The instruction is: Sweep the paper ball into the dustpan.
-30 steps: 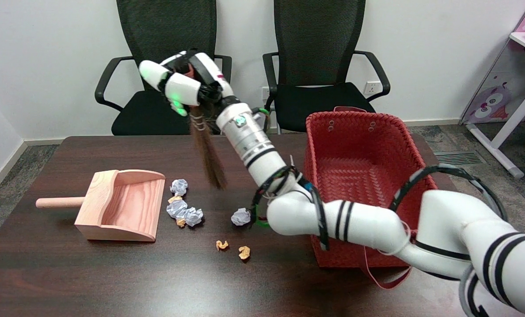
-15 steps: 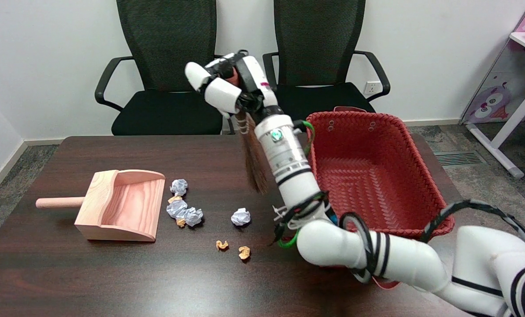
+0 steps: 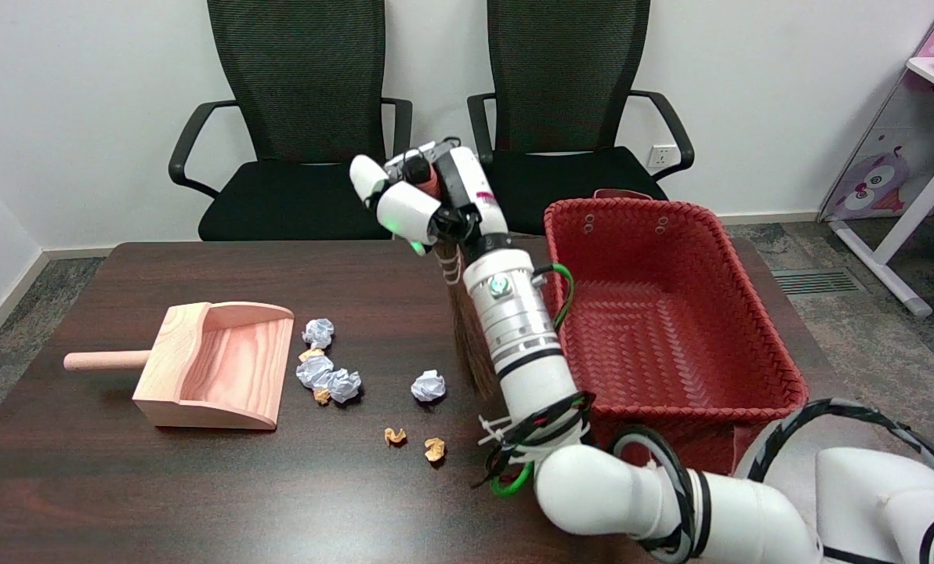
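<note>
I'm working over a dark brown wood-grain table (image 3: 161,486), smooth with a dull sheen, in a room with a plain white wall, grey patterned carpet and two black mesh-backed office chairs (image 3: 295,125) behind the table's far edge. Using the dustpan (image 3: 216,364) as my anchor: it's pale raw wood with pink-toned grain, a boxy scoop with a round dowel handle sticking out to its left, mouth facing right, lying flat on the table. Just right of its mouth sits a cluster of crumpled white paper balls (image 3: 326,372) with small tan scraps among them. Further right of the dustpan, apart from that cluster, is the lone white paper ball (image 3: 428,385), wrinkled and roughly round, resting on the table. Nearer me than that ball lie two tan paper scraps (image 3: 414,443). Right of the ball, the broom (image 3: 469,345) hangs bristles-down, dark brown stiff fibres bound with pale cord; I can't tell if the tips touch the table. My right hand (image 3: 424,200) is above, fingers wrapped tight around the broom's top, glossy white shells over black joints. Far right of the dustpan stands a red woven basket (image 3: 671,235), rectangular, herringbone plastic weave, close beside my forearm. A white shelf frame (image 3: 917,211) stands at the room's right edge.
</note>
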`<state>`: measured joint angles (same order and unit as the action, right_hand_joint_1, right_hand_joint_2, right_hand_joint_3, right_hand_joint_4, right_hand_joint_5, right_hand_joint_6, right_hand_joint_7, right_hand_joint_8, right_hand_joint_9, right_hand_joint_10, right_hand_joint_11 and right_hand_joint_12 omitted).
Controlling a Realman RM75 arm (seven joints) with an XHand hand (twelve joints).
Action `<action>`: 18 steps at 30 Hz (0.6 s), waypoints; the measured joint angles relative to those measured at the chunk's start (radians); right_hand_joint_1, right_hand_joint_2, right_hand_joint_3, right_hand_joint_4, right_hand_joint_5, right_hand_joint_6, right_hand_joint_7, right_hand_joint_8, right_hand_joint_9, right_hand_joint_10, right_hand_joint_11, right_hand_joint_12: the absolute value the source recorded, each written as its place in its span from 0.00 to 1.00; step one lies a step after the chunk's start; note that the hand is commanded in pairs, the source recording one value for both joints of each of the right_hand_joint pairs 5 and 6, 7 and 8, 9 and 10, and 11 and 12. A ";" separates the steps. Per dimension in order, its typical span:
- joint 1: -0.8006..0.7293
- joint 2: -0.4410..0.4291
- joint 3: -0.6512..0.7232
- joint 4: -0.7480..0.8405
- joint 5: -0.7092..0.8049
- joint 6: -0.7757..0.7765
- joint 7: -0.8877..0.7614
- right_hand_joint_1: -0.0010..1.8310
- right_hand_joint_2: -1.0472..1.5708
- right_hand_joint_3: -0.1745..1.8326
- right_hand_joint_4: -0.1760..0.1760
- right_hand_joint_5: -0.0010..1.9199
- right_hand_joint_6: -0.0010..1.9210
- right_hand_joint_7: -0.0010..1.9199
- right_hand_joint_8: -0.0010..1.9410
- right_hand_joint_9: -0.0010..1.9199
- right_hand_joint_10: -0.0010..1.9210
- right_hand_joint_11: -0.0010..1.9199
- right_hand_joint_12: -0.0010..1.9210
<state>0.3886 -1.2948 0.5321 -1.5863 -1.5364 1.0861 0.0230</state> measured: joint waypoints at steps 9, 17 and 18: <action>-0.033 -0.044 -0.024 0.011 0.047 0.021 -0.062 0.55 1.00 0.88 1.00 1.00 1.00 1.00 0.99 1.00 1.00 1.00 1.00; -0.039 -0.090 -0.040 0.097 0.068 0.029 -0.102 0.56 1.00 0.86 1.00 1.00 1.00 1.00 0.99 1.00 1.00 1.00 1.00; -0.038 -0.096 -0.043 0.111 0.069 0.029 -0.107 0.56 1.00 0.87 1.00 1.00 1.00 1.00 0.99 1.00 1.00 1.00 1.00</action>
<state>0.3510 -1.3904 0.4886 -1.4756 -1.4671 1.1147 -0.0842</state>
